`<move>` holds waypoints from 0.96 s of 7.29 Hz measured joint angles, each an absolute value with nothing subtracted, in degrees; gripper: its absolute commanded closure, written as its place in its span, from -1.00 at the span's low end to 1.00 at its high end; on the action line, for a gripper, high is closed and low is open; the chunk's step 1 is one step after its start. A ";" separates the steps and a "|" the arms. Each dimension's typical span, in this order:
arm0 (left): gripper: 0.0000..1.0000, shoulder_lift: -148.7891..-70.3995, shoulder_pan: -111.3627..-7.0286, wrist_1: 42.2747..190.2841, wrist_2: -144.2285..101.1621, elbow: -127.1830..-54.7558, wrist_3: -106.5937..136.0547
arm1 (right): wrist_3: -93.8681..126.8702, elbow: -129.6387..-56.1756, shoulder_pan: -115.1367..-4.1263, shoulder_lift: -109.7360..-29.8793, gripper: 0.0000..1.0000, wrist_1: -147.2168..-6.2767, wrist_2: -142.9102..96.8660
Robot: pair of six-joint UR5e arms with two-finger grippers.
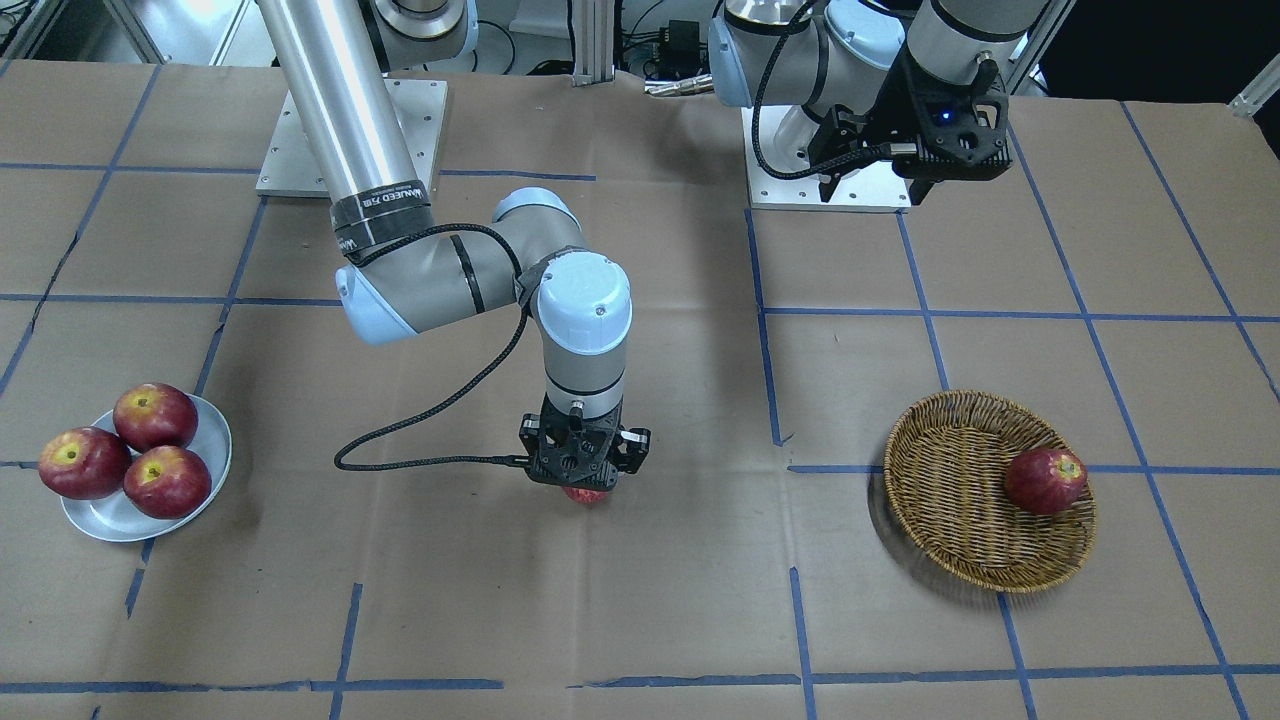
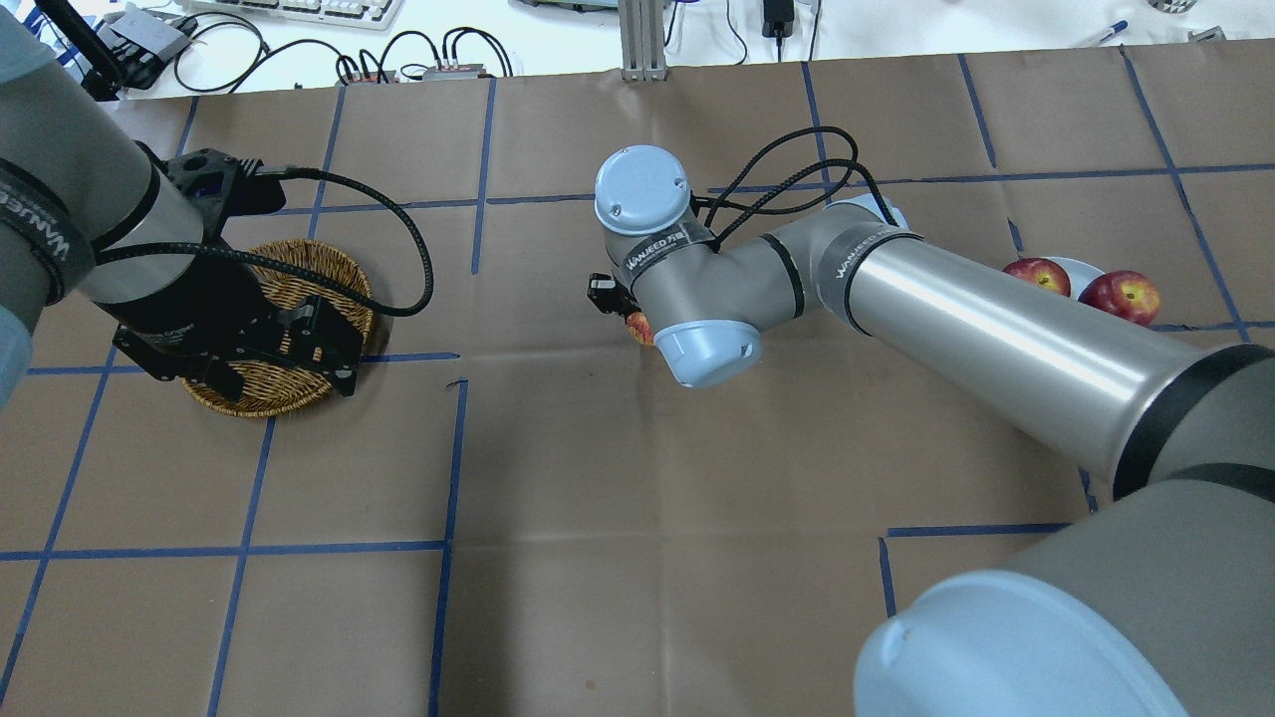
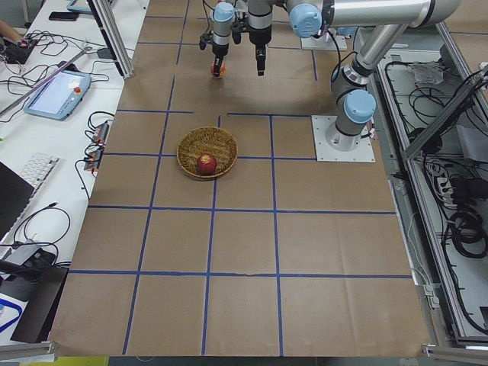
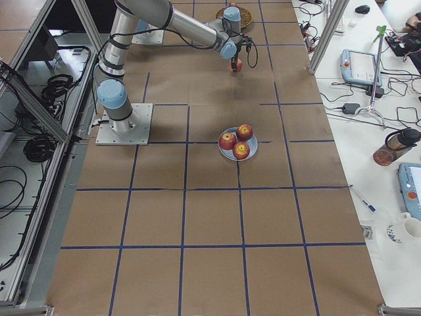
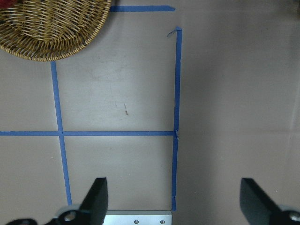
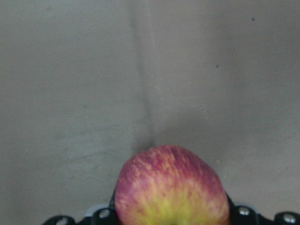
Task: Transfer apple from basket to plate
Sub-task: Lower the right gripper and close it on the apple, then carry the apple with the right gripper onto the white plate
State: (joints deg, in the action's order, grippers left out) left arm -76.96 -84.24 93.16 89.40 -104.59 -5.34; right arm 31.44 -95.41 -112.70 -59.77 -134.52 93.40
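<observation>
My right gripper is shut on the apple, pinkish red with a yellow blush, and holds it just above the middle of the table. The apple fills the bottom of the right wrist view and also shows in the overhead view. The wicker basket stands on my left side with one dark red apple in it. The pale plate stands on my right side and holds three dark red apples. My left gripper is open and empty, raised near the basket.
Brown paper with blue tape lines covers the table. The arm base plates sit at the robot's side. A black cable loops from my right wrist. My left arm hides part of the basket in the overhead view.
</observation>
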 measured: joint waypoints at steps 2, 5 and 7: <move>-0.99 -76.94 -84.22 93.13 89.39 -104.60 -5.26 | 27.28 -95.73 -109.47 -66.64 -0.24 -127.69 93.27; -0.99 -76.91 -84.28 93.16 89.31 -104.67 -5.15 | 8.74 -96.12 -95.46 -78.81 -0.24 -112.16 92.97; -0.99 -76.90 -84.28 93.16 89.32 -104.73 -5.18 | -4.36 -96.28 -85.01 -82.43 -0.23 -108.72 93.17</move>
